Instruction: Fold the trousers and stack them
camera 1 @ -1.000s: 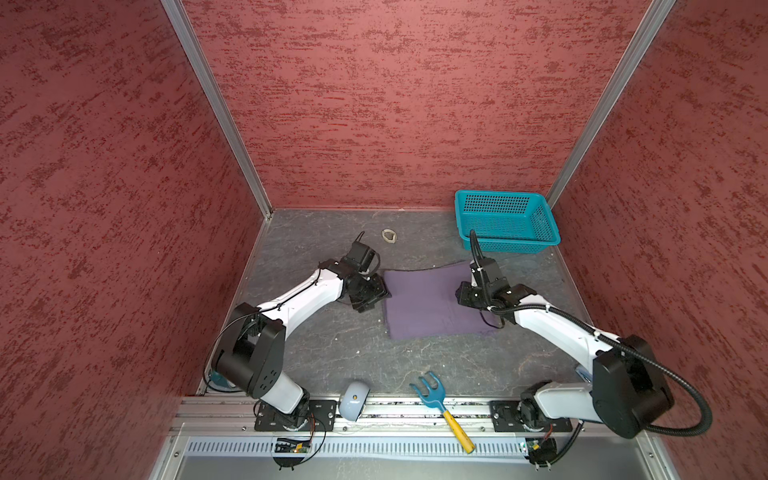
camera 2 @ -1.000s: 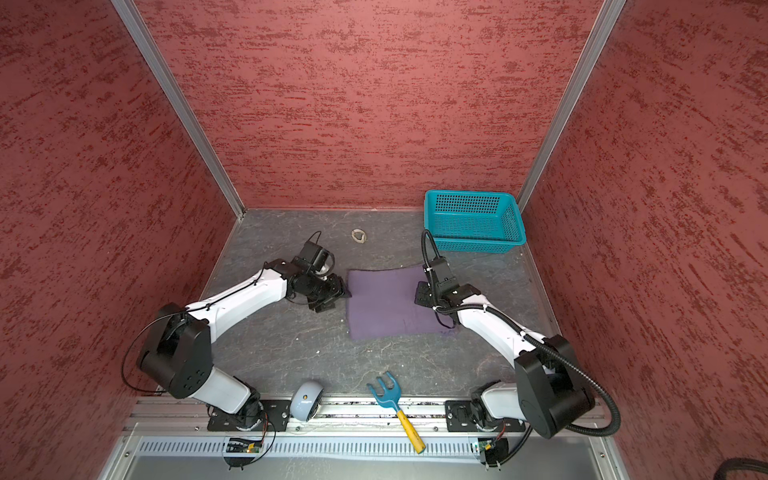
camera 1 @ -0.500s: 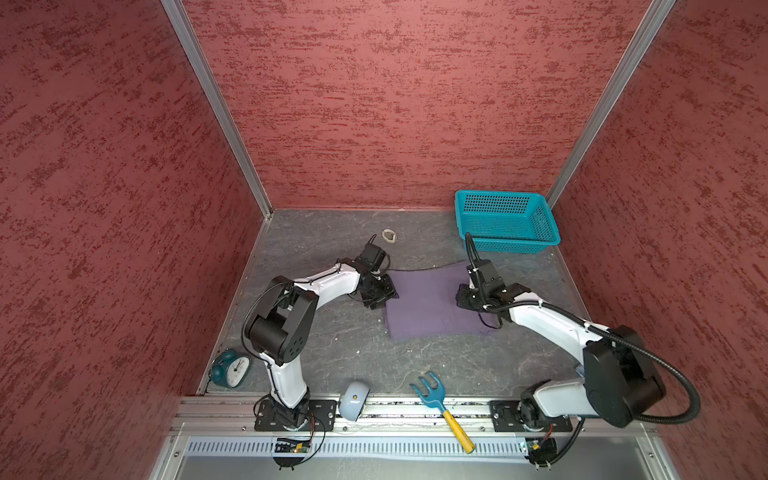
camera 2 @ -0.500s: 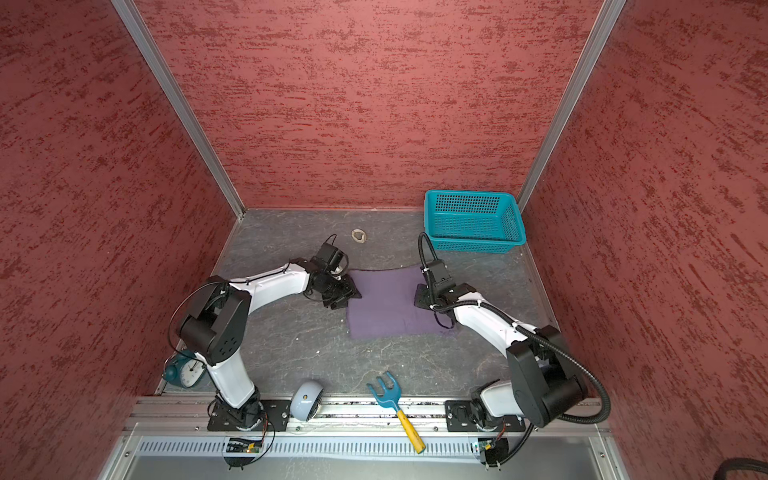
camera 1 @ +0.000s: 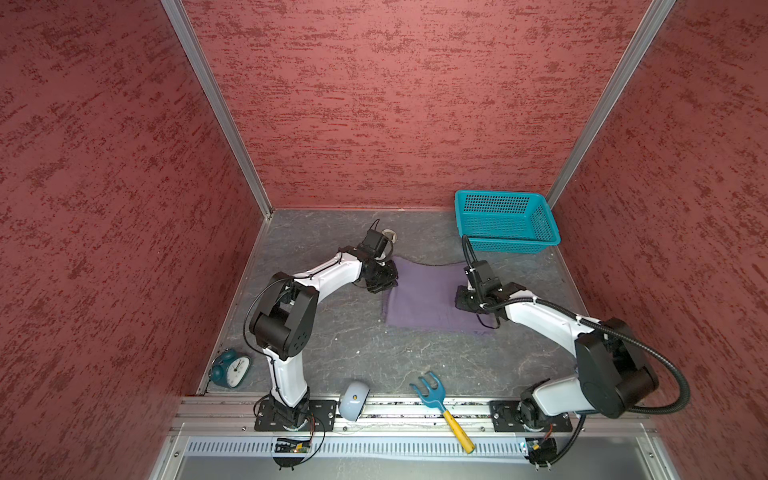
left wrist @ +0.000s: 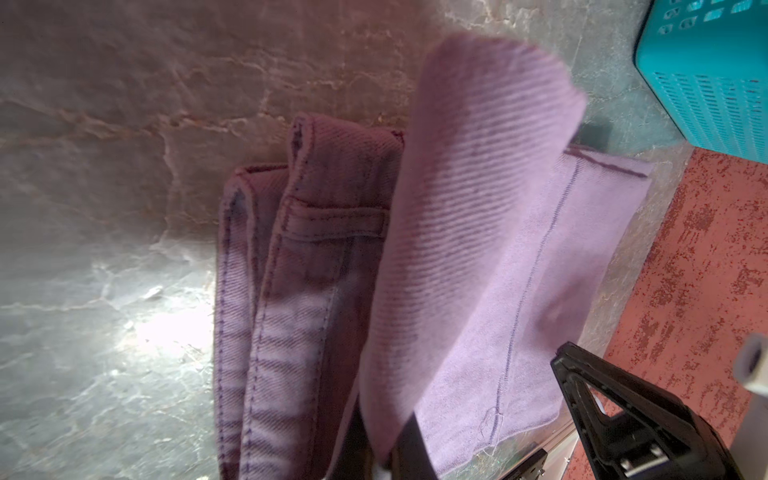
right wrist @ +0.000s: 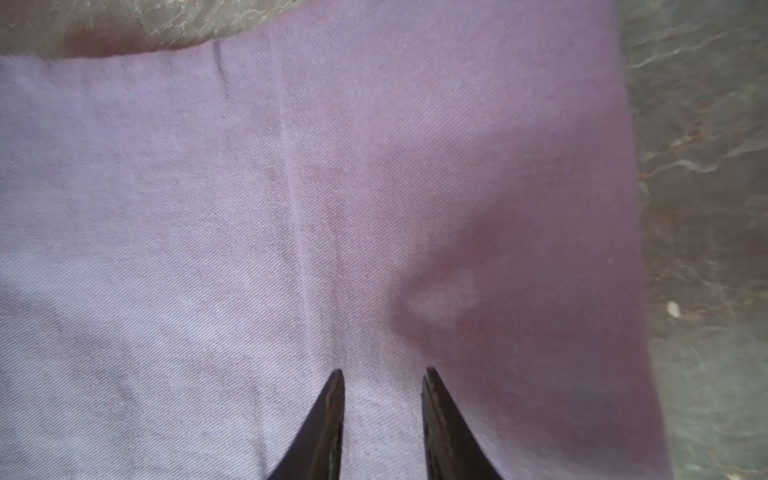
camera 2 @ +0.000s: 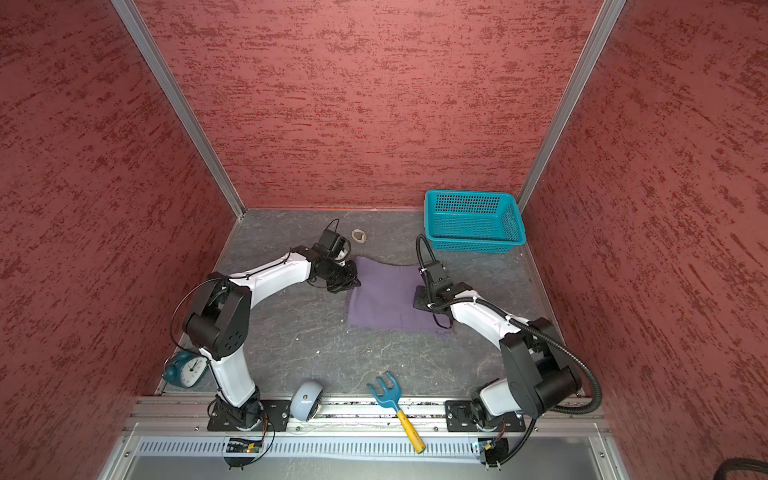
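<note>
Compare with one second ago. Note the left arm drawn up at the elbow, uncovering the alarm clock (camera 1: 230,368) at the front left corner of the counter (camera 1: 332,340). Note the left claw (camera 1: 384,283), beside the cloth then, now at the left edge of the trousers (camera 1: 424,301) and clamped shut on it. See, in the left wrist view, one flap of the trousers (left wrist: 478,187) raised. Find the right claw (camera 1: 463,300) at much the same spot as before, over the right part of the trousers. Read its tips in the right wrist view (right wrist: 382,374) as slightly apart, gripping nothing.

Locate the trousers folded into a rough rectangle at mid-counter. Locate the teal basket (camera 1: 505,246) at the far right corner. Record the trousers as outside it, near its front wall.

Count, left to right:
- one alarm clock
- one pale rounded device (camera 1: 354,401) at the front edge
- one small pale ring (camera 2: 359,236)
- one pair of trousers
- one blue rake (camera 1: 440,405) with yellow handle
- one basket
</note>
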Robot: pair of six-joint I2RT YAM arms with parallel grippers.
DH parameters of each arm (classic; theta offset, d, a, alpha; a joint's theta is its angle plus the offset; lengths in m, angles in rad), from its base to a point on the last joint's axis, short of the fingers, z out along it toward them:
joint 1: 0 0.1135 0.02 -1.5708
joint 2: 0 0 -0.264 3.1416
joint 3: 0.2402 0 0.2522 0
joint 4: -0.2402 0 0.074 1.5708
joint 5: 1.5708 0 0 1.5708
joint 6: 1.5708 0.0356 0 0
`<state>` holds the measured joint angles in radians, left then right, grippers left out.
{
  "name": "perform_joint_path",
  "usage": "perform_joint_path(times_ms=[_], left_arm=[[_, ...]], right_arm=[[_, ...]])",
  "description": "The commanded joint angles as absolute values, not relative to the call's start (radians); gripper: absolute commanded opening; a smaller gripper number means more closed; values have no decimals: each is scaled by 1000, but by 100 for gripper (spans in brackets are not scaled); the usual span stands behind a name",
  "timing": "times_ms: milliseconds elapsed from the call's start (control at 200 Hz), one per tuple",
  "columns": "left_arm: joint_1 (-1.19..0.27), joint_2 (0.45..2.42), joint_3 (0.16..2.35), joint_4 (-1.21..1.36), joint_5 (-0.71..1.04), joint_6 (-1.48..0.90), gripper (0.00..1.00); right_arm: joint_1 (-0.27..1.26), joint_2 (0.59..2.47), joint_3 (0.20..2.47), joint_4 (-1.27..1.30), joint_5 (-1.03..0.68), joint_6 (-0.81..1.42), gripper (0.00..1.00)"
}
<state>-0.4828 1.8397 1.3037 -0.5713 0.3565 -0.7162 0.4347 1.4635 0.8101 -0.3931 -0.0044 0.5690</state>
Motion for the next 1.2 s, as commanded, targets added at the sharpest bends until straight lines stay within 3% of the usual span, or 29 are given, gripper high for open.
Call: perform_joint_path(times_ms=[0, 110, 170, 225, 361, 521, 877, 1197], left_arm=[[-475, 1787, 1340, -596, 324, -676, 0], [-461, 1792, 1355, -615, 292, -655, 0], [-437, 1814, 1355, -626, 301, -669, 18], [-411, 1824, 1335, -619, 332, -692, 48], [-366, 1784, 1269, -590, 331, -731, 55], [-363, 1719, 1297, -612, 296, -721, 55], [-625, 1882, 1578, -718, 216, -601, 51], [-578, 1922, 1344, -551, 310, -676, 44]], right_arm=[[429, 1486, 840, -391, -8, 581, 33], [429, 1494, 843, -388, -12, 581, 33], [429, 1494, 843, -388, -14, 581, 33], [429, 1490, 843, -392, -12, 580, 33], [429, 1470, 838, -406, 9, 573, 35], [429, 1459, 849, -440, 61, 543, 35], [368, 1352, 917, -577, 254, 512, 40], [334, 1379, 807, -513, 115, 562, 35]])
